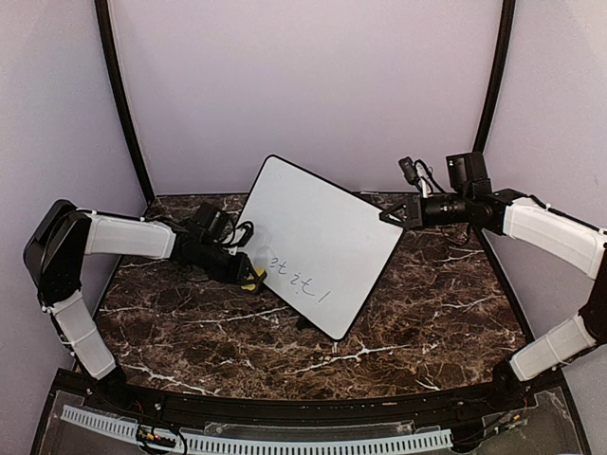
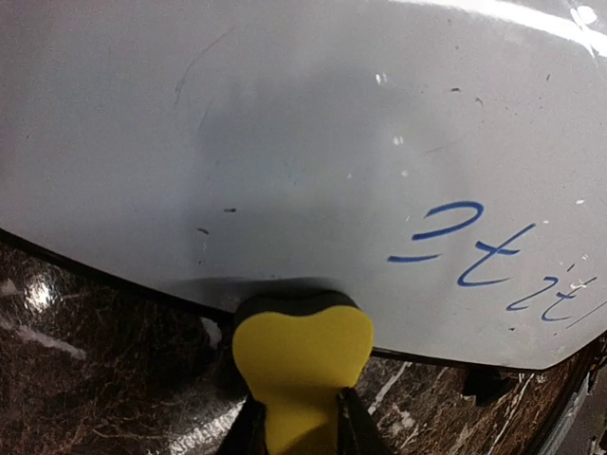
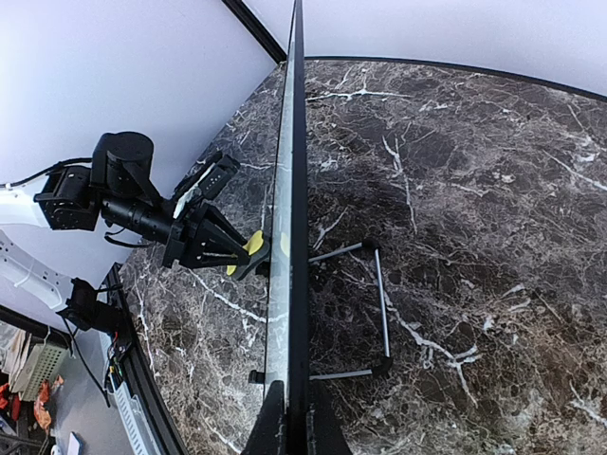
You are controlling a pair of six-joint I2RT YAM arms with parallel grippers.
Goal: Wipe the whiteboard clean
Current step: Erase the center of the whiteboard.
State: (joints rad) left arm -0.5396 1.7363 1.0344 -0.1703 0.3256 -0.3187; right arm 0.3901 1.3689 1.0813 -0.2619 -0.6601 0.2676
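Note:
The whiteboard [image 1: 322, 223] stands tilted on the marble table, white with a thin black frame. Blue handwriting [image 1: 296, 285] sits near its lower left edge. My left gripper [image 1: 245, 273] is shut on a yellow eraser [image 1: 253, 278] and presses it against the board's lower left edge, left of the writing. In the left wrist view the eraser [image 2: 302, 355] sits between my fingers [image 2: 248, 427], touching the board [image 2: 285, 123], with the writing [image 2: 488, 258] to the right. My right gripper [image 1: 388, 217] is shut on the board's right corner. The right wrist view shows the board edge-on [image 3: 297, 142].
The board's wire stand [image 3: 379, 308] rests on the marble table [image 1: 427, 313] behind it. Grey walls and two black poles [image 1: 121, 104] close in the back. A black rail with a white toothed strip [image 1: 285, 441] runs along the near edge.

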